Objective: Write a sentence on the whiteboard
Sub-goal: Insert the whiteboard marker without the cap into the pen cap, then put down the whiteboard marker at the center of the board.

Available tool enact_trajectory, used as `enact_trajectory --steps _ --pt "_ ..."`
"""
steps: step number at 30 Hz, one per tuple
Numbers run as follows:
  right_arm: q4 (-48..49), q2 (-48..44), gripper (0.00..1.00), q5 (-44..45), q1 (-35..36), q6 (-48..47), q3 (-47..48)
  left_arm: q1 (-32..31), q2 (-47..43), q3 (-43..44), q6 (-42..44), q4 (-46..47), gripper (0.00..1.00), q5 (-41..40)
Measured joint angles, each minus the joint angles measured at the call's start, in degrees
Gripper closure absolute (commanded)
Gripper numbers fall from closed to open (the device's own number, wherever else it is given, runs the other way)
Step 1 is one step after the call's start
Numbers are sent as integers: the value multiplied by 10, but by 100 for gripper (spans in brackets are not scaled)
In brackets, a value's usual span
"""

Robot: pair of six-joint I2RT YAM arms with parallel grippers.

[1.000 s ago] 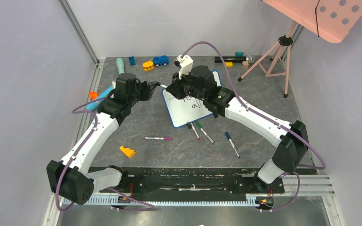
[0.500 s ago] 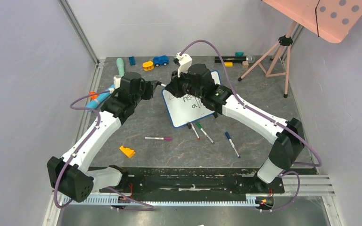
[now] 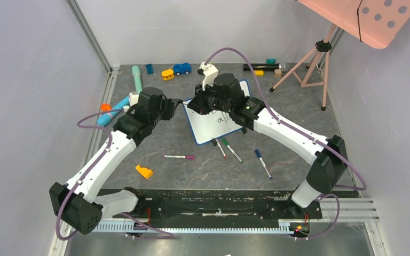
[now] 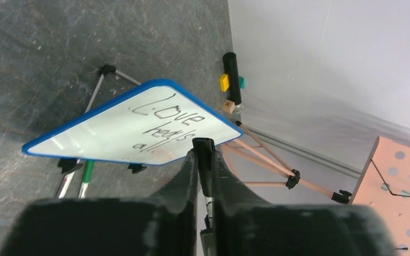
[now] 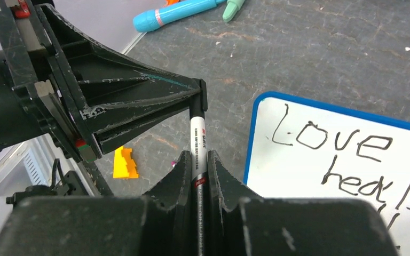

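Three lines done: the sentence [image 4: 168, 125] reads whole on the whiteboard [image 4: 83, 140]; right gripper [image 5: 197, 157] clamps the marker [image 5: 197, 136], left gripper [image 4: 202, 146] pinches its tip, probably having just capped it.

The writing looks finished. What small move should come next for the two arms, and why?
Probably open the left tool to let go of the black cap, already on the marker held by the right tool, and move the arms apart. The sentence on the whiteboard reads complete, and both tools line up on one pen.
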Motion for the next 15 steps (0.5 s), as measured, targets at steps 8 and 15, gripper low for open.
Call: enact_trajectory --steps 8,15 --pt "-61 -38 100 -50 -73 10 -63 0 -68 -28 35 -37 22 134" --pt "-244 -127 100 -58 -132 -25 -118 35 -94 -61 118 -44 2 181"
